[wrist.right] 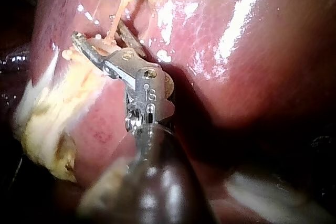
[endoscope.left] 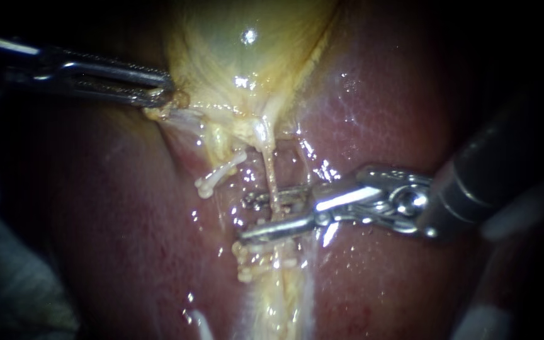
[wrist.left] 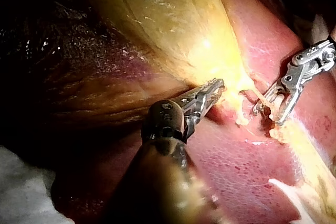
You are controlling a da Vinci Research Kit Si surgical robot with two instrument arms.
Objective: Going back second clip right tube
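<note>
**A:** Endoscope view: what surrounds the right instrument [endoscope.left: 243, 219]?

**B:** Wet, glistening liver [endoscope.left: 398, 113], with darkness beyond. Its pincer is spread, straddling the thin right tube [endoscope.left: 270, 167]. A pale clip [endoscope.left: 251, 271] lies just beside it, away from the gallbladder [endoscope.left: 247, 56], which the left instrument [endoscope.left: 166, 89] pinches.

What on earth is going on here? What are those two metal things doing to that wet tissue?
Two slender metal instruments are working on a glistening red-brown liver and a pale yellow gallbladder. The left instrument has its jaws shut on the gallbladder's lower edge, holding it. The right instrument has its jaws open astride a thin pale tube that runs down from the gallbladder. Small white clips sit on the tissue just below those jaws.
</note>
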